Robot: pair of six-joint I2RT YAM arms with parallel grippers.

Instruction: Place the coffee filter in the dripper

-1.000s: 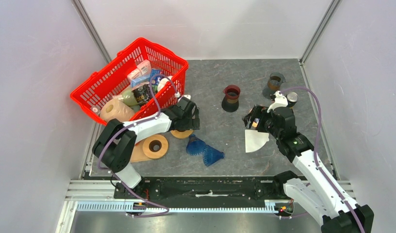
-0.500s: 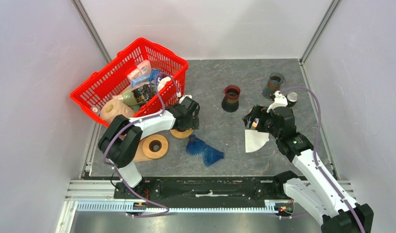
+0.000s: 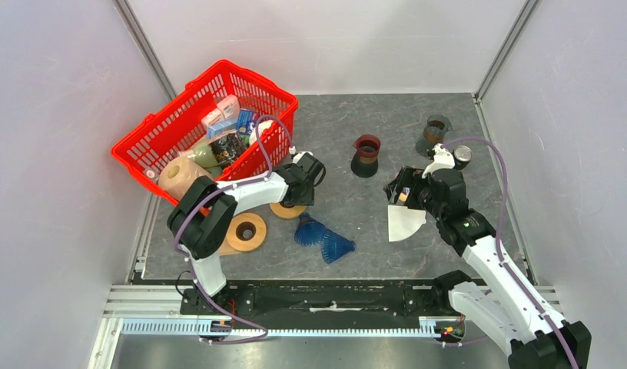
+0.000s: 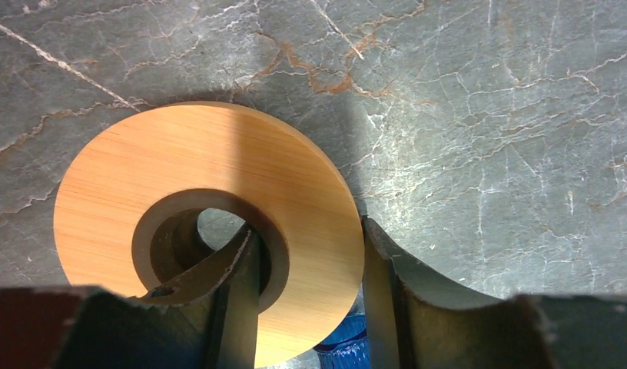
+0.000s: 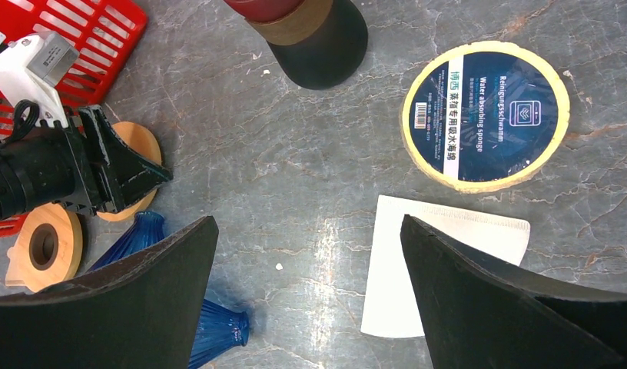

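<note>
The coffee filter (image 3: pixel 405 223) lies flat on the counter (image 3: pixel 356 115), well to the right of the blue ribbed cones (image 3: pixel 323 238), which I take to be the dripper parts, though at this size I cannot be sure. It is a white fan shape. Its two straight edges meet at a corner on the far side that points toward the cones, and its curved edge faces away from them. The right tool (image 5: pixel 308 223) hangs directly above it with jaws spread wide and nothing between them. From that wrist the filter sits under the right-hand finger rather than centred in the gap. The right arm is clearly the nearer one, and a pick would probably need a small shift away from the cones before descending onto the thin paper edge. The left tool (image 4: pixel 310 231) is on the other side of the cones, at a wooden ring (image 4: pixel 203 177) just beyond them. One finger is in the ring's hole and one at its outer rim, about half closed, but I cannot tell whether they already pinch it.
</note>
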